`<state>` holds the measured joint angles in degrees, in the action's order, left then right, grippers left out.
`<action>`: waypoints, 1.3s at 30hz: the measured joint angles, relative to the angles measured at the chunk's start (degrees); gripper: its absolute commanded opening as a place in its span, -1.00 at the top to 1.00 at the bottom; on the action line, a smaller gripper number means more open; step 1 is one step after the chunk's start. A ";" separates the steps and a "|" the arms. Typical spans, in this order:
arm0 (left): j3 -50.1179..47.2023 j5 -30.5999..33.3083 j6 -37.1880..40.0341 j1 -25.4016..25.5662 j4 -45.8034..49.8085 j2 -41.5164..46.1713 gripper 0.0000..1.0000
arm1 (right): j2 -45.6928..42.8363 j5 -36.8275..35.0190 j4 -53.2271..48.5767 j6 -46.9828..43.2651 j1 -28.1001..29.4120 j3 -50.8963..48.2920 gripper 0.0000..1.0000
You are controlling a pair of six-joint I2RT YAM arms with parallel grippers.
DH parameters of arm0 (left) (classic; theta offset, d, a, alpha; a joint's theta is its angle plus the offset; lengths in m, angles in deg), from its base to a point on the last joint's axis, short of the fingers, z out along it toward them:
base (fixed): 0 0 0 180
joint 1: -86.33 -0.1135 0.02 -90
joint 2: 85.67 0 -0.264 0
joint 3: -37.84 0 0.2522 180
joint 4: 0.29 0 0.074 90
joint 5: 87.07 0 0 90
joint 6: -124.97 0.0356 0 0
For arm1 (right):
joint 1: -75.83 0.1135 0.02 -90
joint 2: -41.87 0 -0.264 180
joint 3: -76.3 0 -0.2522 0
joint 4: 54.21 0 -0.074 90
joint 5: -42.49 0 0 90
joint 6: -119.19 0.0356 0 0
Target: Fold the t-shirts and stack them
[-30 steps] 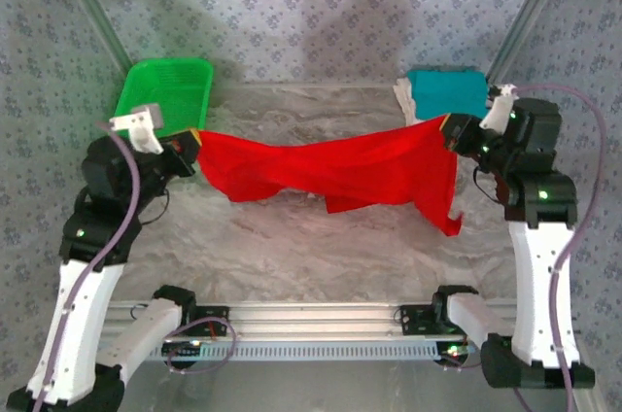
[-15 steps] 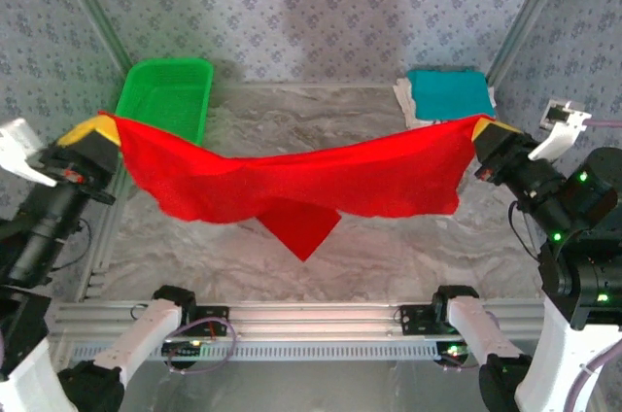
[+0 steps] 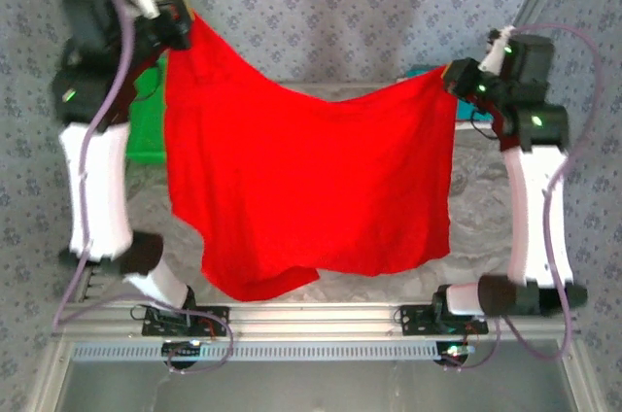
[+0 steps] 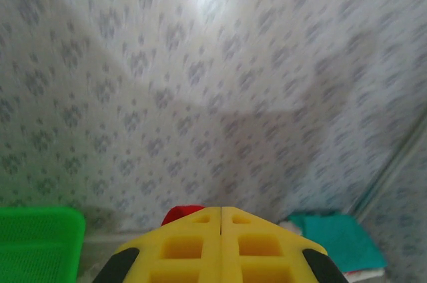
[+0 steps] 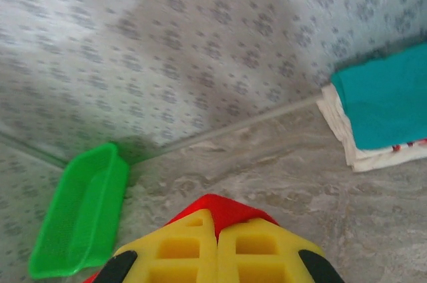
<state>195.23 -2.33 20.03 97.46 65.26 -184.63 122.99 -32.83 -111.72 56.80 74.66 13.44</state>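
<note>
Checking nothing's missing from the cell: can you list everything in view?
red t-shirt: one, bright red, hanging spread in the air, held by its top corners
teal t-shirt: one, teal, folded, far right corner
whitish t-shirt: one, off-white, lying under the teal one
basket: one, green mesh, far left corner
table: one, grey marbled, under everything
left fingers: two, yellow, shut on the red t-shirt
right fingers: two, yellow, shut on the red t-shirt
</note>
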 measured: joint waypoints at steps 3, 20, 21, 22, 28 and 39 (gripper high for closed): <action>-0.57 -0.94 1.70 -0.68 -0.09 -11.63 1.00 | 7.82 -0.81 4.50 1.01 0.02 -3.28 1.00; 18.80 -2.99 7.26 -4.55 -12.92 -56.83 -0.91 | 54.99 -0.46 17.86 6.45 1.01 16.68 0.05; 18.80 -3.43 6.47 -4.83 -15.17 -56.92 -0.96 | 55.89 -0.20 18.27 6.71 1.11 18.71 -0.07; 18.80 -3.82 5.84 -5.05 -16.72 -56.96 -0.91 | 56.19 -0.07 18.64 7.30 1.18 19.91 -0.14; 20.59 -6.43 2.05 -5.46 -22.23 -56.33 -0.72 | 56.15 0.63 20.02 8.92 1.31 26.60 -0.23; -16.76 -7.80 3.32 -0.13 -18.43 -18.03 -0.31 | 36.54 6.82 29.11 8.98 0.70 8.33 -0.07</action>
<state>178.47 -10.13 23.36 97.33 46.83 -202.66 159.53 -26.01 -82.60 65.79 75.36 21.76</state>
